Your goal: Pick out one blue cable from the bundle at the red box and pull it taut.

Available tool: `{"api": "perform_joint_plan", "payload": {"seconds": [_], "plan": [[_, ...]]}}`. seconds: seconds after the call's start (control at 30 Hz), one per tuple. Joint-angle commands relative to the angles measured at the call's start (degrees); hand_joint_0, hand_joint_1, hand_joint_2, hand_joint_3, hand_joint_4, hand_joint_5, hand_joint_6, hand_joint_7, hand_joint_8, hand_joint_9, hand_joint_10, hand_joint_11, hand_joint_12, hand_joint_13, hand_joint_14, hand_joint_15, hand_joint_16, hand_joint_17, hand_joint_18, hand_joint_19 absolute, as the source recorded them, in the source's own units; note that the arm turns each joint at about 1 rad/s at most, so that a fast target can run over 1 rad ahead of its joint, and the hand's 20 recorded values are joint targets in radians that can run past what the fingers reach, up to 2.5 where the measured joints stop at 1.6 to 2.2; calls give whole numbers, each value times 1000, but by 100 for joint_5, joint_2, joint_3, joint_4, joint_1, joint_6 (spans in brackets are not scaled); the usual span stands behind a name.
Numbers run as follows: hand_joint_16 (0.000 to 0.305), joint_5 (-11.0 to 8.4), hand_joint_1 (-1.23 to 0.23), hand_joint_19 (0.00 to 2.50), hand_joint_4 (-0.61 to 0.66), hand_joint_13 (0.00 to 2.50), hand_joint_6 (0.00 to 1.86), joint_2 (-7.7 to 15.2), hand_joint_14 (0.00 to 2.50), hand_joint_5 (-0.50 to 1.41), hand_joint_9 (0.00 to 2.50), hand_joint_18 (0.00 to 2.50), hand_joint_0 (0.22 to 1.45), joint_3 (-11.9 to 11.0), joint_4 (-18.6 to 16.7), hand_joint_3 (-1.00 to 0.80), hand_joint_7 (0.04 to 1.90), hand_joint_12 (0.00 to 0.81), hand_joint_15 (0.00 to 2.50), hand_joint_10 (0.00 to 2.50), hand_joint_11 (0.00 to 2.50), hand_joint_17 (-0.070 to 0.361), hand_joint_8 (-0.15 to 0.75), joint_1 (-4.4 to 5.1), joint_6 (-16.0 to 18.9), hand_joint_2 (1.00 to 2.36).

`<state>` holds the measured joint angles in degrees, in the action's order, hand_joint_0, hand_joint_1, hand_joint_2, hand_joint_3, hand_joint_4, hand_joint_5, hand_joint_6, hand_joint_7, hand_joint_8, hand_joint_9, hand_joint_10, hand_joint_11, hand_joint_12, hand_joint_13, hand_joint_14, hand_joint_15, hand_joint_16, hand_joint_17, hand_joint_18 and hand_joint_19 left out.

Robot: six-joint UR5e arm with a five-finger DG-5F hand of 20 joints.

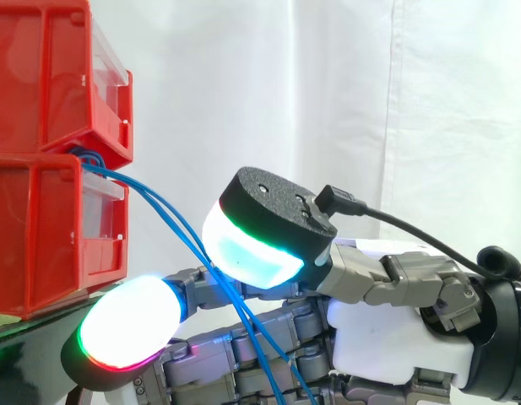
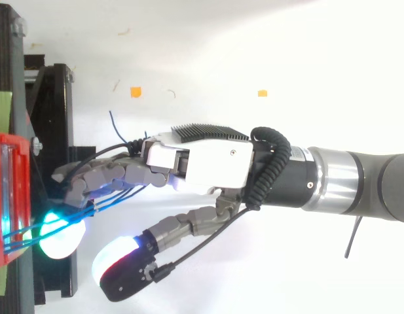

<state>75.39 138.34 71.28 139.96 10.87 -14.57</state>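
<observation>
My hand [image 1: 387, 337] reaches from the right toward two red bins [image 1: 40, 236] stacked on a black stand [image 2: 54, 131], before a white curtain [image 1: 328, 84]. The hand is open: my fingers [image 2: 103, 176] stretch nearly straight at the bins and my thumb [image 1: 260, 228] is spread well away from them, its pad glowing cyan with a green rim. One fingertip [image 1: 129, 329] glows white edged with red and green, just beside the lower bin's front. The blue cables [image 1: 258, 337] come out at the seam between the upper and lower bin. From the side they slant down to the right in fairly straight lines and cross the near side of my fingers, below the thumb pad. From above, the same strands [image 2: 107, 201] run from the bin [image 2: 0, 196] past the glowing fingertip and slip under my fingers near the palm. Several strands run together there, and I cannot tell them apart where they meet the hand. One loose blue end [image 2: 116, 127] curls up just beyond my fingers, over the white surface [image 2: 208, 59]. Two small orange marks [image 2: 135, 91] sit on that surface, well apart from the hand. My arm [image 2: 359, 180] enters from the right edge.
</observation>
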Motion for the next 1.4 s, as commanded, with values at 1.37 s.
{"api": "perform_joint_plan", "payload": {"seconds": [1.37], "plan": [[57,705,-532,484,307,344,503,0,6,-118,625,294,602,0,-224,-456,1025,414,157,2,39,129,305,-305,367,1003]]}}
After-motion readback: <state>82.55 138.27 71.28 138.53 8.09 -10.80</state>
